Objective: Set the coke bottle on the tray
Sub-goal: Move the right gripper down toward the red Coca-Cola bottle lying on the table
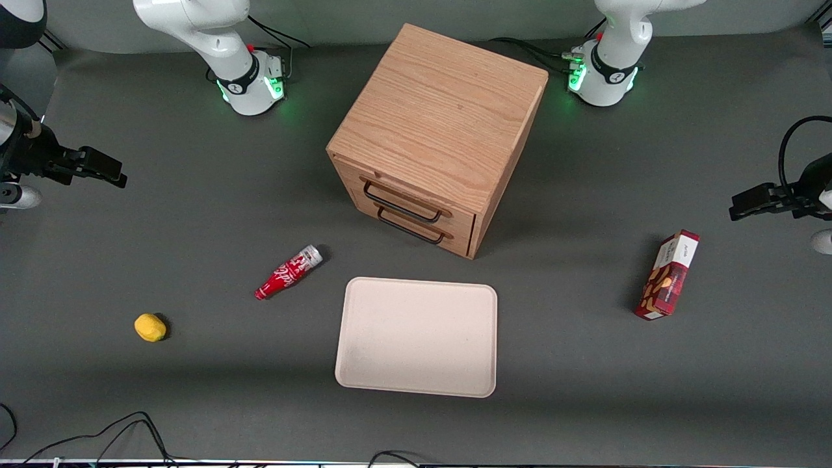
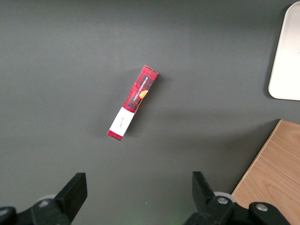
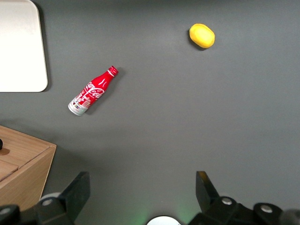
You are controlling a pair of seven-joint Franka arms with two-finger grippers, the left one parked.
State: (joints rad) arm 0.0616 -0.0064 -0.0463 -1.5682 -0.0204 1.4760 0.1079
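Observation:
The coke bottle [image 1: 289, 272] is small, slim and red with white script and a silver base. It lies on its side on the grey table beside the tray [image 1: 417, 336], a large flat pale beige tray with a low rim. The bottle also shows in the right wrist view [image 3: 93, 90], next to a corner of the tray [image 3: 21, 47]. My right gripper [image 1: 97, 168] hangs above the working arm's end of the table, well apart from the bottle. It is open and empty, with bare table between the fingers [image 3: 140, 185].
A wooden drawer cabinet [image 1: 439, 133] stands farther from the front camera than the tray. A yellow lemon [image 1: 150, 327] lies near the working arm's end, also in the right wrist view [image 3: 202, 36]. A red snack box [image 1: 667, 274] lies toward the parked arm's end.

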